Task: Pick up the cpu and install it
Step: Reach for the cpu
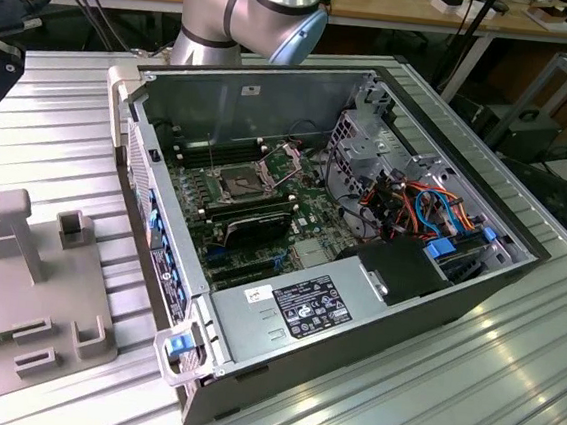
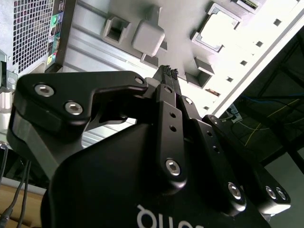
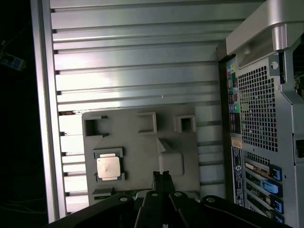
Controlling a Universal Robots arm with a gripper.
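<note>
- The ribbed metal table (image 1: 509, 375) carries everything.
- The open computer case (image 1: 244, 98) lies on it toward the exterior view's right, with its side panel off.
- The grey fixture tray (image 3: 142, 137), with several raised pockets and blocks, lies on the table just beside the case's rear panel.
- The gripper (image 3: 161, 176) hangs above the tray. In both wrist views its 2 fingers (image 2: 168, 71) are pressed together with nothing between them.
- The socket (image 1: 241, 180) sits on the board inside the case. Its hinged frame looks lifted and the seat seems empty, though it is too small to be sure.
- The cpu (image 3: 108, 167) lies flat, silver top up, in a framed pocket of the tray. It is near the fingertips but off to 1 side of them, and untouched.
- The step in hand, as I judge it, is the approach for the pickup: nothing is grasped and nothing is installed.
- A grasp would call for the fingers to part wider than the chip, centre over the pocket and close on 2 opposite edges, clear of the pocket's walls.
</note>
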